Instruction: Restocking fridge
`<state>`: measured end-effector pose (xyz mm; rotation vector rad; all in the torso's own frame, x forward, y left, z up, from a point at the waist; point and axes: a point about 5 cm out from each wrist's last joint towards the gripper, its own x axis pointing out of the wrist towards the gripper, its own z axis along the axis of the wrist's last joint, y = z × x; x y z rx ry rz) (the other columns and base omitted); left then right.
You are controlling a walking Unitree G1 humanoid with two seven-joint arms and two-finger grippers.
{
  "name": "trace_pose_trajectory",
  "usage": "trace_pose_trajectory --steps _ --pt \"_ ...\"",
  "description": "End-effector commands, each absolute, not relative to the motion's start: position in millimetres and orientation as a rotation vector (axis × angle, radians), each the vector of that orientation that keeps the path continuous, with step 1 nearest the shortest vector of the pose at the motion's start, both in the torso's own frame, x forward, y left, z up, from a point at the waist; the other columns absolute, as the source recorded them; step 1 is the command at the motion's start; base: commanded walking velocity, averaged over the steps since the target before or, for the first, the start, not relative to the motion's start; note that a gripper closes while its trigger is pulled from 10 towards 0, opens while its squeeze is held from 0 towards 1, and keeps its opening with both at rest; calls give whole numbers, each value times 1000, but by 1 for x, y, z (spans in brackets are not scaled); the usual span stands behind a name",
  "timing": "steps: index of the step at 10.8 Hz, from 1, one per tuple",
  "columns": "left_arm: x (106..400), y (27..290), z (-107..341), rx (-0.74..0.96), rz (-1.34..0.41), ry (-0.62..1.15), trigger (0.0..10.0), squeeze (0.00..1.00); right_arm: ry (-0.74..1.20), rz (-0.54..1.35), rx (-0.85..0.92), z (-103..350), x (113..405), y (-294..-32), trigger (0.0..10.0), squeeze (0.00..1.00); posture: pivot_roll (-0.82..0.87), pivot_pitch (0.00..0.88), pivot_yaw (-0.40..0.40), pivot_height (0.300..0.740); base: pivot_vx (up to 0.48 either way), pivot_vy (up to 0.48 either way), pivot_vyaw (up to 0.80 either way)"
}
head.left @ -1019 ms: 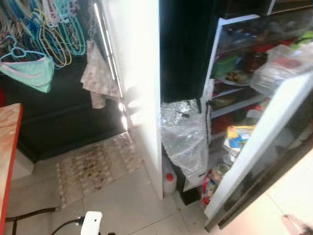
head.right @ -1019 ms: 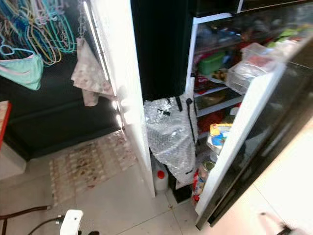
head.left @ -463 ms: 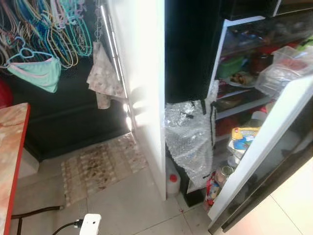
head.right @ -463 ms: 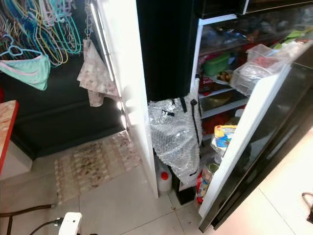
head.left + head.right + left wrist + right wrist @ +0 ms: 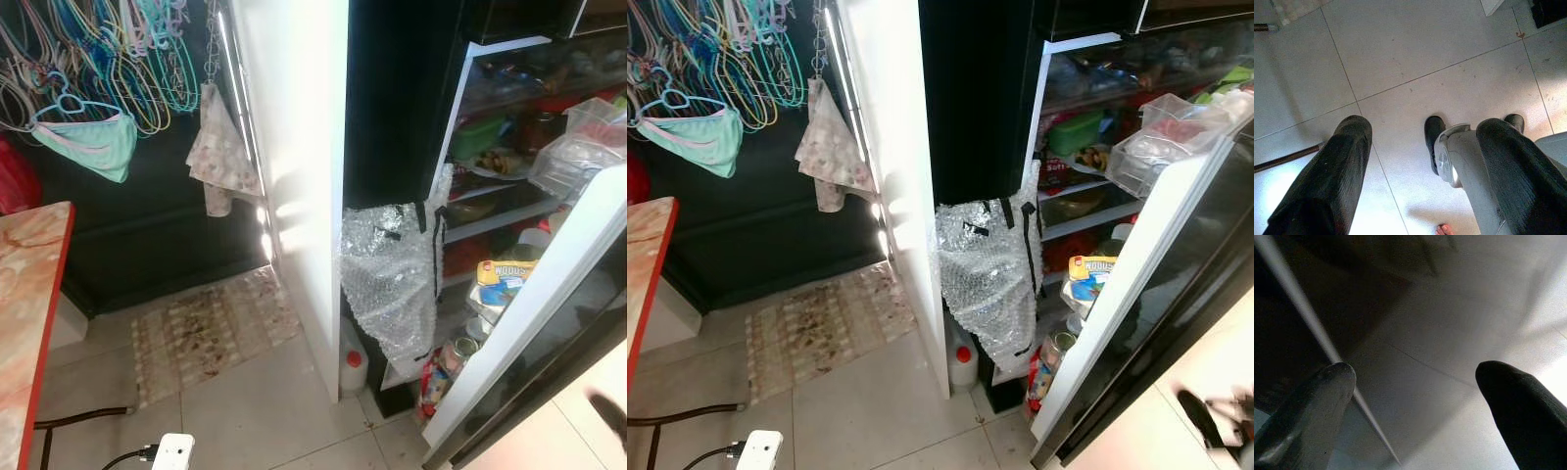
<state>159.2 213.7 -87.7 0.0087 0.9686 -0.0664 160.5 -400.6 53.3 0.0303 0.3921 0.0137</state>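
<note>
Left eye view: fridge [image 5: 490, 147] stands open, door [image 5: 549, 294] swung wide, shelves crammed | left tool [image 5: 1420, 161] and right tool [image 5: 1415, 396] hang spread and empty over the floor [image 5: 1400, 58] | risk: bubble-wrap bag [image 5: 392, 284] snags an arm reaching in; door bins spill if bumped.

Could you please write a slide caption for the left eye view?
Open fridge with stocked shelves, bubble wrap draped beside it.
</note>
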Motion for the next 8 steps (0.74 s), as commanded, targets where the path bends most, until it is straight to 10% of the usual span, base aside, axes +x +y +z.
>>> trace_pose_trajectory --steps 1,8 --pt "155 217 -89 13 -61 983 10000 0 365 98 40 59 170 -394 10000 0 -49 0 53 740 0 0 0" --pt "155 217 -89 19 -70 985 10000 0 288 426 49 68 209 -336 10000 0 -47 0 55 740 0 0 0"
